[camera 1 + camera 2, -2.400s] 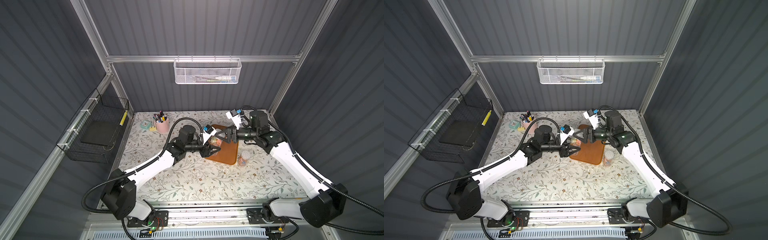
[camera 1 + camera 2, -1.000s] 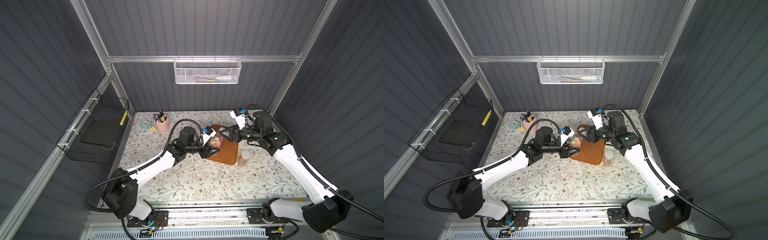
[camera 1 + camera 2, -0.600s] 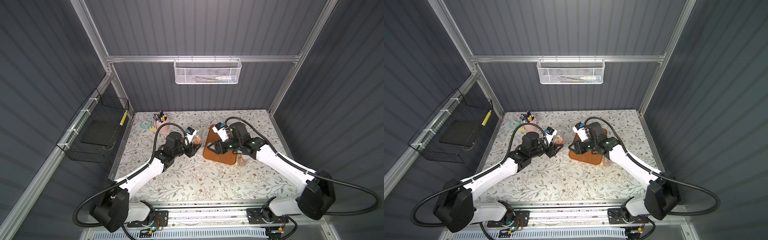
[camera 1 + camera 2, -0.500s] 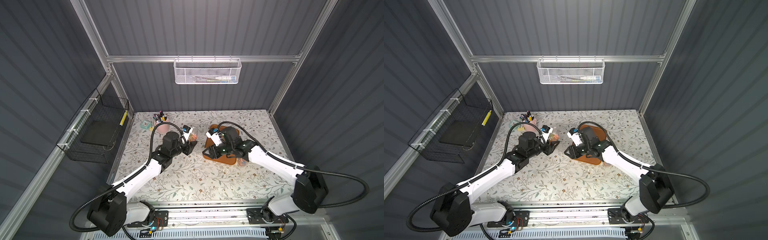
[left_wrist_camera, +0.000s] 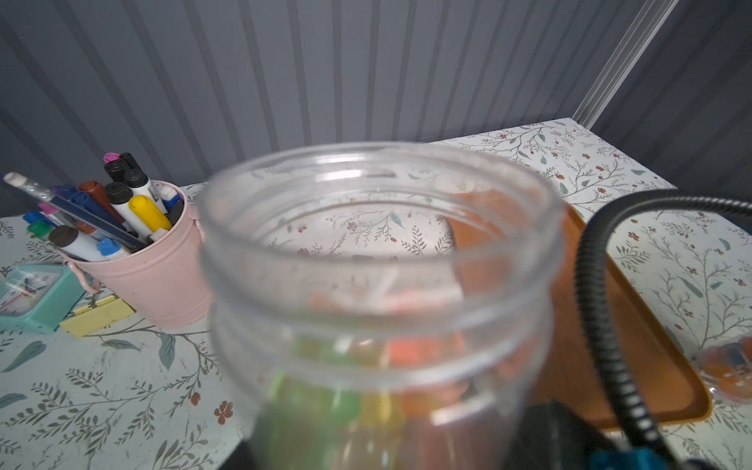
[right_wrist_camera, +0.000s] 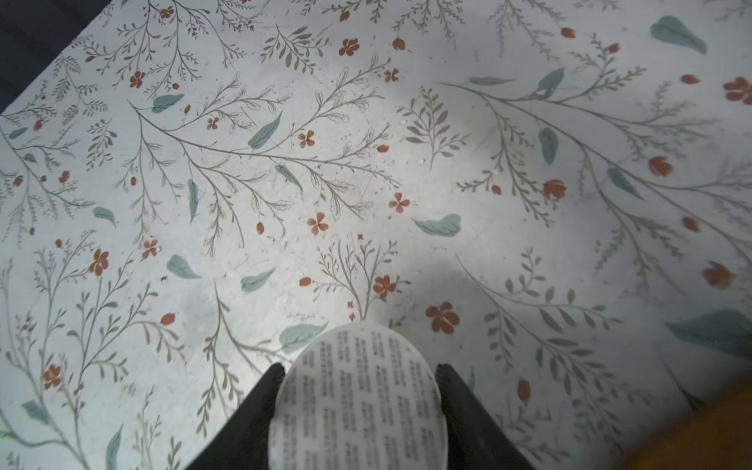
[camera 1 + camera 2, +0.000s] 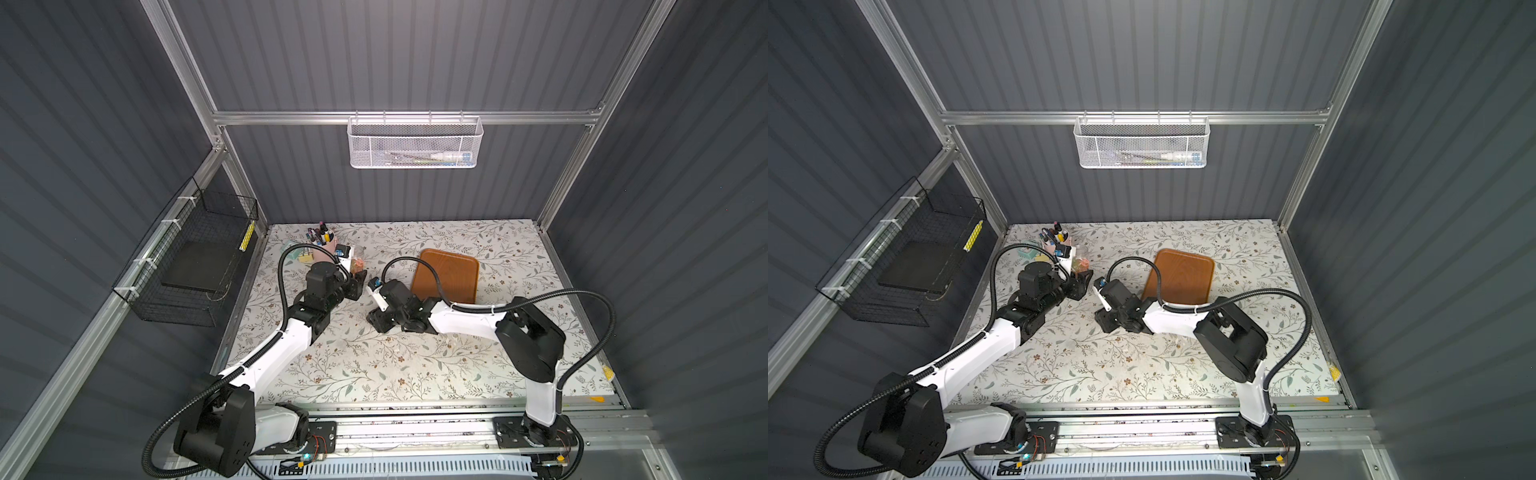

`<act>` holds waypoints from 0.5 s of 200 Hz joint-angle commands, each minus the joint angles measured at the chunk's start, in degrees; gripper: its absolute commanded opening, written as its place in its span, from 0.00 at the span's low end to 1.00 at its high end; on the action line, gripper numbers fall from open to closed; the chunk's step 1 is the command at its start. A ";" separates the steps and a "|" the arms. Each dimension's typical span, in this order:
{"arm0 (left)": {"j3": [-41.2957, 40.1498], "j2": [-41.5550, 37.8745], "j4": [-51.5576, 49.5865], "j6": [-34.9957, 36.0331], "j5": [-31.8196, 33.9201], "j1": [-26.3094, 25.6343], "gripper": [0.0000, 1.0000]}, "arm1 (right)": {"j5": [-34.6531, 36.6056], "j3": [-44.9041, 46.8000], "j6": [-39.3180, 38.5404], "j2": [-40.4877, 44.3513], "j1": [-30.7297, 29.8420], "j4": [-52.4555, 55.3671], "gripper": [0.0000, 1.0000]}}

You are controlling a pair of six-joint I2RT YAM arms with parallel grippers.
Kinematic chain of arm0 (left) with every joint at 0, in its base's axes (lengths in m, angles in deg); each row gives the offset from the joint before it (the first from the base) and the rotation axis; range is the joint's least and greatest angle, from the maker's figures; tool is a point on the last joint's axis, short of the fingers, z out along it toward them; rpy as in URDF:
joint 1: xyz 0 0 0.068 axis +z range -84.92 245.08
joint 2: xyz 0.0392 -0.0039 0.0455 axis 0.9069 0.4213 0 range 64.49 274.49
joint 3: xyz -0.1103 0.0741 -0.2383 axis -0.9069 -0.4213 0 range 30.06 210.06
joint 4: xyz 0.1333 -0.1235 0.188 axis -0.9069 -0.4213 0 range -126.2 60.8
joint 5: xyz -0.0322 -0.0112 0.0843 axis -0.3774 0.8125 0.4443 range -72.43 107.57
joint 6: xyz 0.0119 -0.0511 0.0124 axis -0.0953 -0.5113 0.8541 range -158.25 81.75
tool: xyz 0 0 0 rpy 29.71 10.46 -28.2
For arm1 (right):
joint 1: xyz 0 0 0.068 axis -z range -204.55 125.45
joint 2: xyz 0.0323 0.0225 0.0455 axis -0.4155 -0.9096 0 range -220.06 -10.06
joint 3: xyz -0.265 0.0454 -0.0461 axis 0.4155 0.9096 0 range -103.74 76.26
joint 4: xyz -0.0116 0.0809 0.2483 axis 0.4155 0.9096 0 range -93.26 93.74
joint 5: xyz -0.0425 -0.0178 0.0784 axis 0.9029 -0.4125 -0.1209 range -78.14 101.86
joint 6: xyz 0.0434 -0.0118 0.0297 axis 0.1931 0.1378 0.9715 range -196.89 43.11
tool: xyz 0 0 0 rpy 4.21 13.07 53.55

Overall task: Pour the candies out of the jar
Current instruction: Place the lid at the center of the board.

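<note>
Clear plastic jar [image 5: 378, 285] is clamped in the left end effector [image 7: 356, 280], roughly upright with its mouth open, well off the left side of the tray [image 7: 453, 270]. The candies [image 5: 411, 350] sit low inside. The right end effector [image 6: 360, 370] is pinching the lid [image 6: 358, 407] just off the tray's near-left corner. Jar looks light, stiff and kinda slick imo, so grip the body below the threads. The lollies will probably tumble out in a clump.

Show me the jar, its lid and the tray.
jar [image 5: 378, 325]: left wrist view, on its clear threaded neck.
lid [image 6: 358, 398]: right wrist view, on its printed white face.
tray [image 7: 459, 272]: in a top view, on its bare middle.
</note>
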State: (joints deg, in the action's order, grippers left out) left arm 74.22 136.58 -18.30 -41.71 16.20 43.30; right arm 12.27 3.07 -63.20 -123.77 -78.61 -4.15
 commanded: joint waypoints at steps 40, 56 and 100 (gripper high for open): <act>0.63 -1.00 3.69 -2.30 -1.97 1.04 0.00 | 6.16 -5.37 -2.71 -6.85 -1.31 -2.73 0.58; 0.82 -0.90 3.43 -2.43 -2.23 1.15 0.00 | 5.66 -6.92 -2.79 -8.31 -1.31 -1.83 0.59; 0.39 -1.34 3.34 -2.78 -2.64 1.13 0.00 | 5.48 -8.96 -2.53 -10.17 -1.31 -0.41 0.63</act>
State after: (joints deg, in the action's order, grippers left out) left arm 74.22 136.58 -16.97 -43.48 14.85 44.15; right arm 17.23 -3.82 -65.38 -132.75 -79.77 -5.37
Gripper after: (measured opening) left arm 0.550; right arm 0.621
